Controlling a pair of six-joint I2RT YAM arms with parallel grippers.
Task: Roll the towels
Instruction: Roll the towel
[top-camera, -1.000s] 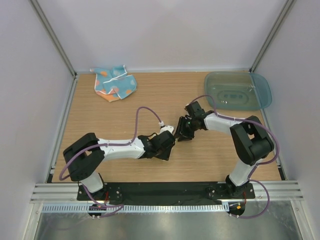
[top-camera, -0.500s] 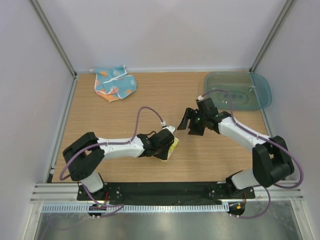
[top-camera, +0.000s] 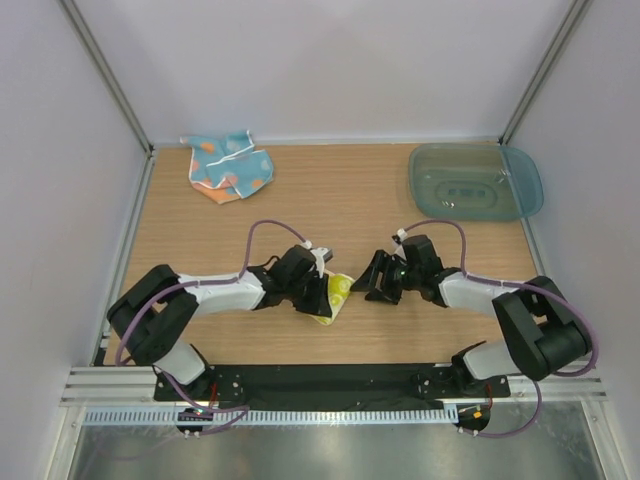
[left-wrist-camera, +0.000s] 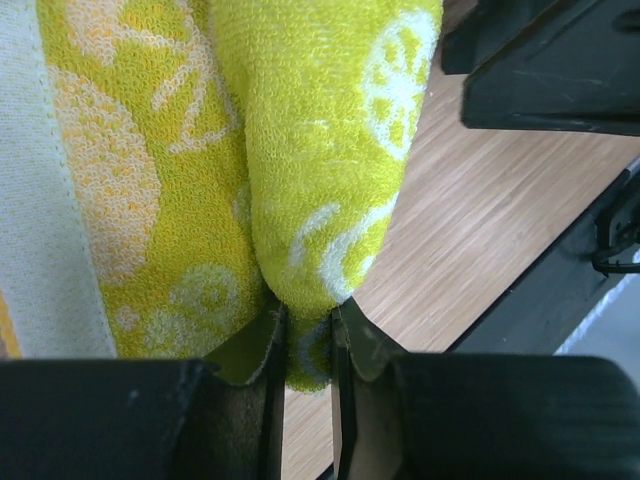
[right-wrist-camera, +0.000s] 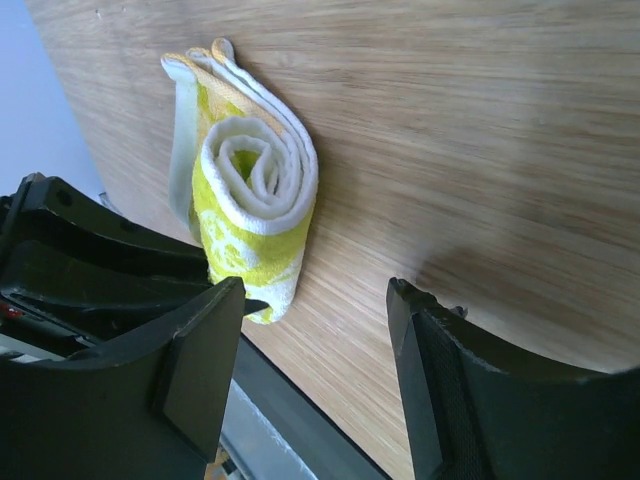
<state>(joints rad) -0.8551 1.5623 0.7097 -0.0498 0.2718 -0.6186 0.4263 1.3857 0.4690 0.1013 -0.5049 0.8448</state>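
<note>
A yellow-green towel (top-camera: 336, 296) with lemon prints lies rolled on the wooden table; its spiral end shows in the right wrist view (right-wrist-camera: 255, 215). My left gripper (top-camera: 322, 297) is shut on the roll's edge, and the cloth (left-wrist-camera: 310, 170) sits pinched between its fingertips. My right gripper (top-camera: 376, 284) is open and empty, just right of the roll, not touching it. A second towel (top-camera: 229, 167), blue with orange spots, lies crumpled at the back left.
A teal plastic bin (top-camera: 474, 181) stands at the back right corner. The black base rail (top-camera: 330, 382) runs along the near table edge. Frame posts and white walls close in the sides.
My left gripper has stayed in place with the yellow towel, now uncovered. My right gripper moved a little and is low beside the roll, open.
</note>
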